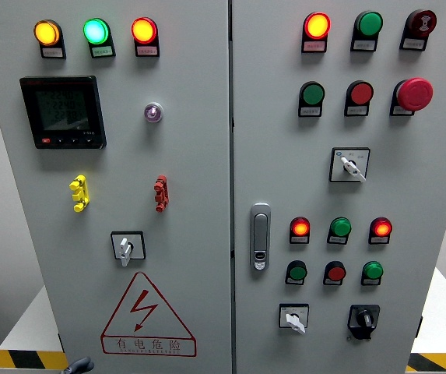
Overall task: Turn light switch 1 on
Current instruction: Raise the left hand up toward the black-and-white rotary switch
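A grey electrical cabinet fills the head view. Its left door (191,171) carries a white rotary switch (127,248) above a red warning triangle (146,318). The right door (440,187) has a white rotary switch (350,165) near the middle, another white one (293,318) low down, and a black one (363,319) beside it. No label numbering the switches is readable. A small dark grey part of my left hand (79,365) pokes in at the bottom edge, in front of the left door and well under the left rotary switch. My right hand is out of view.
Lit yellow (47,32), green (96,30) and red lamps (143,30) top the left door, with a black meter display (61,111) below. The right door holds several lamps and buttons, a red mushroom stop button (414,93) and a metal door handle (260,235).
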